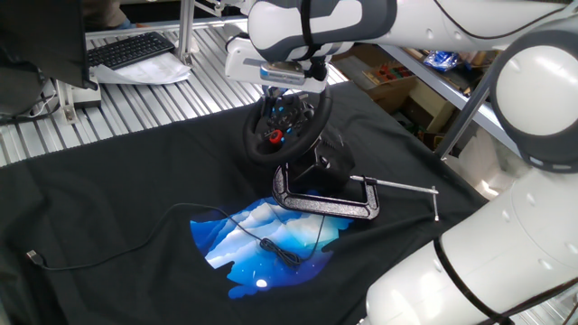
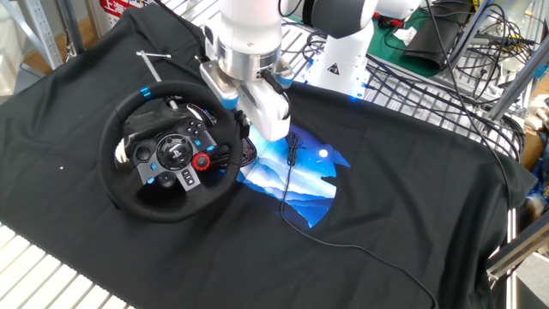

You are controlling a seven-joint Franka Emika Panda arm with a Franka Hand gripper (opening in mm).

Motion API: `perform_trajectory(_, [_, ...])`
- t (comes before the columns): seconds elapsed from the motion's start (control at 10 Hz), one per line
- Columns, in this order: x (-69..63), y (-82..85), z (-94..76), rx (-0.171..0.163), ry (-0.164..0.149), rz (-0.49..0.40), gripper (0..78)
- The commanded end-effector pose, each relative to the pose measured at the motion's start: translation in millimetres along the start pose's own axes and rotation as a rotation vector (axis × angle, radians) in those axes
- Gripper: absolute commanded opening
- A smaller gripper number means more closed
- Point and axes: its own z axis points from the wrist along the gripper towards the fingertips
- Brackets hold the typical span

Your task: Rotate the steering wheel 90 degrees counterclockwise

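Observation:
The steering wheel (image 1: 284,126) stands upright on its black base on the black cloth, with an off-centre red dial and blue buttons on the hub. In the other fixed view the steering wheel (image 2: 171,154) faces the camera, its blue stripe mark (image 2: 147,90) at the upper left of the rim. My gripper (image 1: 289,93) hangs at the top edge of the rim, its fingers apart on either side of it. In the other fixed view my gripper (image 2: 240,127) is at the rim's right side, its fingertips mostly hidden by the hand.
A metal C-clamp (image 1: 325,203) with a long screw rod (image 1: 406,188) lies against the wheel's base. A thin black cable (image 1: 135,244) runs over the cloth and its blue print (image 2: 296,176). A keyboard (image 1: 131,50) sits on the slatted bench behind.

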Motion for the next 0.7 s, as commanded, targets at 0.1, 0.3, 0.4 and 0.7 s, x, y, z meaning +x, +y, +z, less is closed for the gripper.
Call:
perform_trajectory(0.1, [5.8,-27.2,-2.9,0.0,-0.014,-0.03,0.0])
perform_trajectory(0.3, [6.7,-52.8,-9.3,0.003,-0.032,-0.063,0.0])
perform_trajectory(0.4, [6.7,-56.1,-10.6,0.004,-0.035,-0.066,0.0])
perform_trajectory(0.7, [4.2,-78.3,-21.5,0.004,-0.044,-0.093,0.0])
